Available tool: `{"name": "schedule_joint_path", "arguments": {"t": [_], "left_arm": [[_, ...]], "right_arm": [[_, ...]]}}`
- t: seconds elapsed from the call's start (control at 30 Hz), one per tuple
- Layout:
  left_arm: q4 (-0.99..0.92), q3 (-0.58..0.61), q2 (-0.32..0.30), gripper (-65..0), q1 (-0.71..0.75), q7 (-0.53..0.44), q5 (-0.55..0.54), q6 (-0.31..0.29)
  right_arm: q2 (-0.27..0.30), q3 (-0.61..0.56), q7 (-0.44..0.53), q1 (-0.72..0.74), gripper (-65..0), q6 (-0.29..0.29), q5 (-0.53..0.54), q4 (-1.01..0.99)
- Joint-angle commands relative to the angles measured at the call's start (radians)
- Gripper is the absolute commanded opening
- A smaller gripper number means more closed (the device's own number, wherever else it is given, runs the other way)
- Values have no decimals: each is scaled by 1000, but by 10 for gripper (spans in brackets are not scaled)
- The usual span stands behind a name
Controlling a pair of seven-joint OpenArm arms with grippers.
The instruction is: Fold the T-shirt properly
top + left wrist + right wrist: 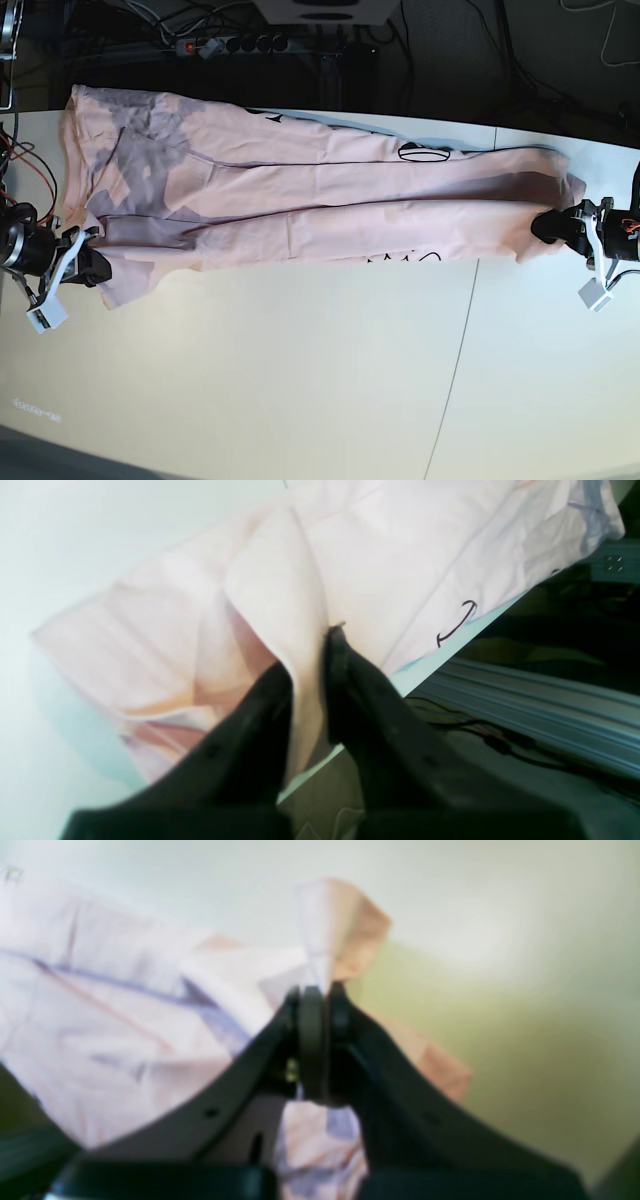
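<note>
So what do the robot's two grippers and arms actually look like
Both have dark, near-black fingers that curve and taper to narrow tips. On the left gripper each finger has a small round hole. The right gripper has rounded black pads at its tips. From the base camera, each wrist shows black housing, a white bracket and a small pale block; red wires run by the right arm.

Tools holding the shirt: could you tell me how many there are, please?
2. The left tool pinches one end of the T-shirt; the right tool pinches the opposite end.
</note>
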Motion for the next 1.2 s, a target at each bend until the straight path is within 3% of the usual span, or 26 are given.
{"name": "schedule_joint_path", "arguments": {"t": [0.0, 0.23, 0.7, 0.93, 1.07, 1.1, 1.17], "left_arm": [[13, -13, -26, -650, -17, -1, -20, -17], [14, -13, -48, -650, 14, 3, -20, -17], [14, -13, -59, -650, 61, 11, -20, -17], [14, -12, -59, -650, 61, 11, -20, -17], [14, -12, -59, -650, 66, 10, -20, -17], [14, -13, -59, -650, 71, 8, -20, -17], [14, -12, -59, -559, 84, -6, -20, -17]], "right_arm": [[35, 11, 16, -5, -650, 93, 10, 40], [83, 58, 16, -161, -650, 93, 5, 211], [74, 281, 17, -466, -650, 90, 5, 362], [73, 291, 15, -541, -650, 90, -4, 359], [40, 291, 13, -541, -650, 86, -85, 359], [31, 291, 13, -541, -566, 86, -96, 359], [8, 291, 13, -541, -384, 75, -115, 359]]}}
